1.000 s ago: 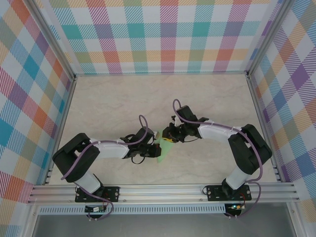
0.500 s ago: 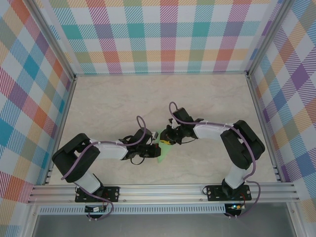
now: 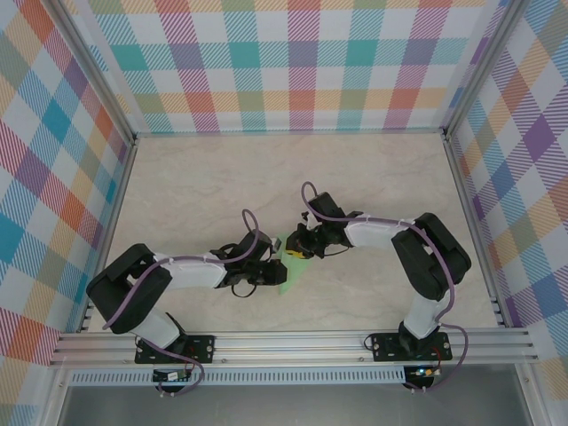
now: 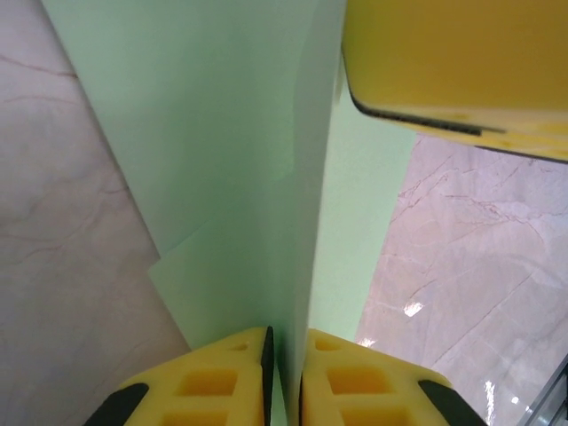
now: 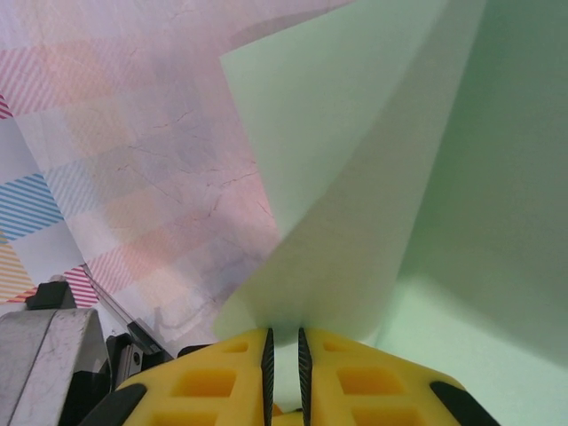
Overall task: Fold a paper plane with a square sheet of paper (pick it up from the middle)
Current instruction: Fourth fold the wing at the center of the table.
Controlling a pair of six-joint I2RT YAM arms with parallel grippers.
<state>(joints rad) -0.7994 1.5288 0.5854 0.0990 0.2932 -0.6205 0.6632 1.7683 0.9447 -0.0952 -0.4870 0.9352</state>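
Pinching the folded sheet of paper (image 3: pixel 290 273) from opposite sides: right jaws closed on one flap, left jaws apparently nipping another, gap very narrow. Sheet sits just near-side of worktop (image 3: pixel 195 186) centre.

The top camera sits high above and behind the arm bases, looking down and forward over the whole table (image 3: pixel 195 186) from far off. The left wrist camera sits just behind the left gripper (image 4: pixel 286 346) and looks along it, very near the green paper (image 4: pixel 222 133). The right wrist camera looks the same way past the right gripper (image 5: pixel 283 346). All three views share that paper and the tabletop around it.
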